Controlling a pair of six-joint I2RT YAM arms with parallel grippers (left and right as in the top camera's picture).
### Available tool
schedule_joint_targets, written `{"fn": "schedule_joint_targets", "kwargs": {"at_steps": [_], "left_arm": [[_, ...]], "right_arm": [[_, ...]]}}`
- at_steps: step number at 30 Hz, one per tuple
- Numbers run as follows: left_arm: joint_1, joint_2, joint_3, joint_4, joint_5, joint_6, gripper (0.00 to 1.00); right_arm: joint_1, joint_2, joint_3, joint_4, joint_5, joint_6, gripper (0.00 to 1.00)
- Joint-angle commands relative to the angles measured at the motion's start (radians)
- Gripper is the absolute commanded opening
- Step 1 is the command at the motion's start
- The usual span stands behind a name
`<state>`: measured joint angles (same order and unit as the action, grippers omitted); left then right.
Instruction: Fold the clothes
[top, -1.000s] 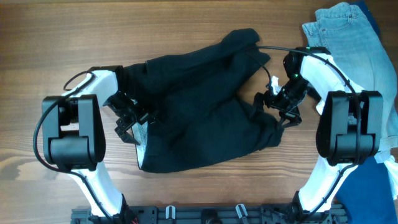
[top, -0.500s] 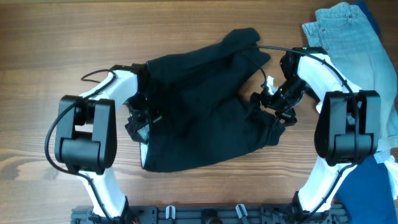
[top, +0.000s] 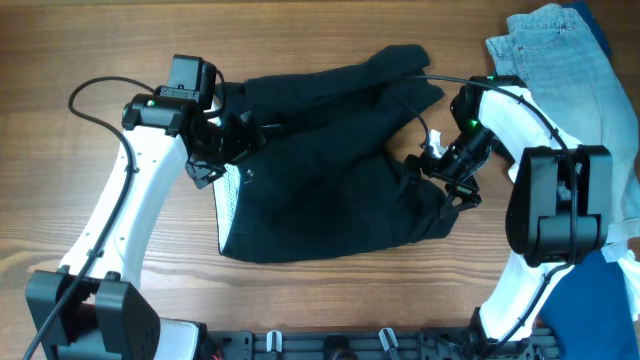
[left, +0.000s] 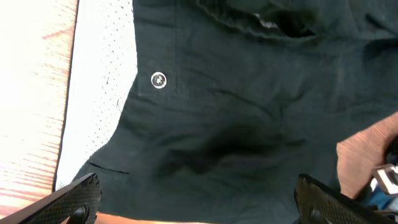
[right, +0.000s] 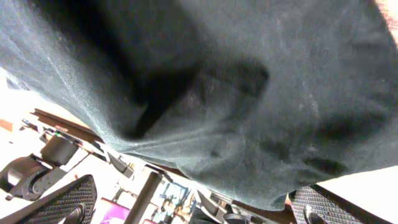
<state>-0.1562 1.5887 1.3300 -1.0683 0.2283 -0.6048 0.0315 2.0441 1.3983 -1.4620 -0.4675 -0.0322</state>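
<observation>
The clothes (top: 330, 170) are one black garment, spread rumpled across the middle of the table. White mesh lining (top: 229, 200) shows along its left edge. My left gripper (top: 238, 140) hovers over the garment's upper left edge. In the left wrist view it (left: 202, 202) stands open above black cloth with a round metal snap (left: 158, 80). My right gripper (top: 430, 170) is at the garment's right edge. In the right wrist view it (right: 193, 205) is open too, with black fabric (right: 236, 93) filling the view close up and its hem reaching the right finger (right: 323, 205).
Light blue denim jeans (top: 560, 70) lie at the back right corner, with dark blue fabric (top: 603, 25) beside them. More dark blue fabric (top: 615, 300) sits at the front right edge. Bare wooden table (top: 90, 40) surrounds the garment on the left and far side.
My left arm has swung up from the garment's lower left side to its upper left edge. The left edge has shifted and more white lining shows. The right gripper has barely moved.
</observation>
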Motion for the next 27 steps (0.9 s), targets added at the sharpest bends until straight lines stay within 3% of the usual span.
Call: {"fn": "schedule_joint_targets", "kwargs": {"at_steps": [1,7,9,12,17,18,19,20,21,24,27], "left_arm": [[-0.004,0.011,0.007,0.018,-0.049,-0.01,1.0],[-0.004,0.011,0.007,0.029,-0.071,-0.01,1.0],[-0.004,0.011,0.007,0.04,-0.071,-0.01,1.0],[-0.004,0.011,0.007,0.048,-0.071,-0.01,1.0],[-0.004,0.066,-0.009,0.071,-0.074,-0.01,1.0],[-0.004,0.095,-0.01,0.073,-0.074,-0.009,0.85],[-0.004,0.123,-0.01,0.079,-0.073,-0.006,0.48],[-0.004,0.145,-0.01,0.086,-0.073,-0.006,0.31],[-0.004,0.181,-0.01,0.103,-0.073,-0.006,0.25],[-0.004,0.307,-0.01,0.173,-0.058,-0.006,0.31],[-0.004,0.376,-0.01,0.23,-0.043,-0.006,0.25]], "right_arm": [[0.005,-0.024,0.0,-0.016,-0.015,-0.021,1.0],[0.005,-0.106,0.001,0.256,0.153,0.142,1.0],[0.005,-0.146,0.005,0.32,0.203,0.135,1.0],[0.005,-0.237,0.005,0.354,0.243,0.061,1.0],[0.005,-0.324,0.005,0.329,0.238,0.059,1.0],[0.005,-0.333,0.005,0.315,0.226,0.059,1.0],[0.005,-0.34,0.005,0.303,0.218,0.059,1.0],[0.005,-0.344,0.005,0.298,0.212,0.06,1.0],[0.005,-0.349,0.005,0.292,0.203,0.062,1.0],[0.005,-0.366,0.005,0.288,0.156,0.062,1.0],[0.005,-0.399,0.006,0.287,0.152,0.062,1.0]]}}
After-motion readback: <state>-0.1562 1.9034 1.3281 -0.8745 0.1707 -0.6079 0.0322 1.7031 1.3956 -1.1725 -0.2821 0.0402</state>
